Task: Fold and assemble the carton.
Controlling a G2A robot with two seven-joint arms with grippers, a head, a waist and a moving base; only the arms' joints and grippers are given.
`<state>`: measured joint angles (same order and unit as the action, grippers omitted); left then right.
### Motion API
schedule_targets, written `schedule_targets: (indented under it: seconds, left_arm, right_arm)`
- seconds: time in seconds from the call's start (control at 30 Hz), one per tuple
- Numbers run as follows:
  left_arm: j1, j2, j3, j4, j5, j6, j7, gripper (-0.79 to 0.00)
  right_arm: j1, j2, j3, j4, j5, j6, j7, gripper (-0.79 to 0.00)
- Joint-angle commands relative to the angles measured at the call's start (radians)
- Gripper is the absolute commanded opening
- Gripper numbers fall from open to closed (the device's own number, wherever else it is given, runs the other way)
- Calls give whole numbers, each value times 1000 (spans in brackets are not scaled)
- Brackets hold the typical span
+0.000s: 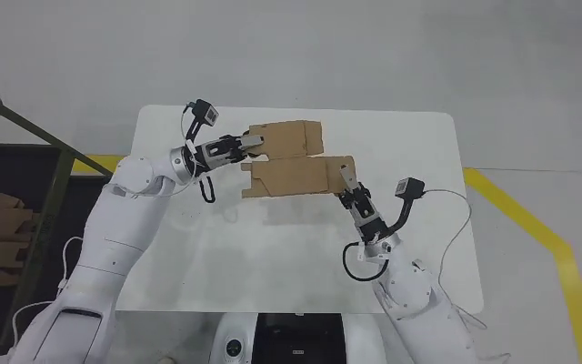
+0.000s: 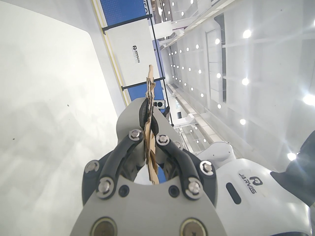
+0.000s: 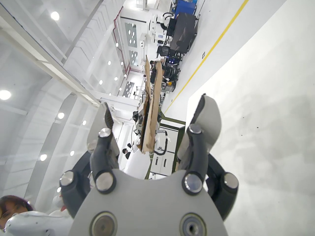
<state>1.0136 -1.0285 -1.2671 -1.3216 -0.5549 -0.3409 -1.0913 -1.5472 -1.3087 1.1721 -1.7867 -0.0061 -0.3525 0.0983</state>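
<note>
A flat brown carton (image 1: 291, 159) hangs over the far middle of the white table (image 1: 409, 136). It is made of two panels, one behind the other, with a fold line between them. My left gripper (image 1: 253, 144) is shut on the carton's left edge. In the left wrist view the carton (image 2: 150, 84) is seen edge-on, pinched in the left gripper (image 2: 147, 109). My right gripper (image 1: 348, 182) is at the carton's right end. In the right wrist view the right gripper (image 3: 155, 110) is open, and the carton's edge (image 3: 152, 94) stands between its fingers without touching either.
The near half of the table (image 1: 273, 264) is bare. A dark rack with stacked cardboard (image 1: 14, 227) stands beside the table's left side. A yellow floor line (image 1: 518, 209) runs past the right side.
</note>
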Motion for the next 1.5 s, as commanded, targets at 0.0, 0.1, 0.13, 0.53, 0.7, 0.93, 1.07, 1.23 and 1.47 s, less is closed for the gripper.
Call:
schedule_targets:
  seconds: [0.0, 0.1, 0.13, 0.53, 0.7, 0.93, 1.07, 1.23, 1.47]
  left_arm:
    - [4, 5, -22, -4, -17, 13, -31, -785]
    - [12, 16, -60, -14, -26, 34, -88, -785]
    - [11, 19, -70, -14, -31, 45, -109, -785]
    - [-39, 40, -83, -46, 96, 76, -243, -785]
    - [-37, 43, -75, -57, 107, 68, -256, -785]
    - [-24, 49, -88, -81, 110, 51, -246, -785]
    - [-16, 53, -93, -87, 122, 47, -239, -785]
    - [-13, 55, -91, -93, 130, 46, -239, -785]
    - [-16, 56, -78, -99, 133, 37, -222, -785]
  right_arm:
    - [5, 6, 22, 10, 18, -16, 72, 0]
    - [26, 15, 38, 37, 97, -85, 243, 0]
    - [35, 17, 34, 51, 147, -110, 305, 0]
    - [149, 34, 26, 141, 253, -119, 634, 0]
    - [172, 39, 12, 155, 252, -80, 695, -123]
    - [186, 46, 0, 166, 251, -44, 755, -135]
    - [192, 51, 2, 170, 279, -31, 800, -212]
    - [200, 57, 12, 175, 284, -21, 824, -409]
    - [214, 64, 10, 189, 289, -17, 856, -557]
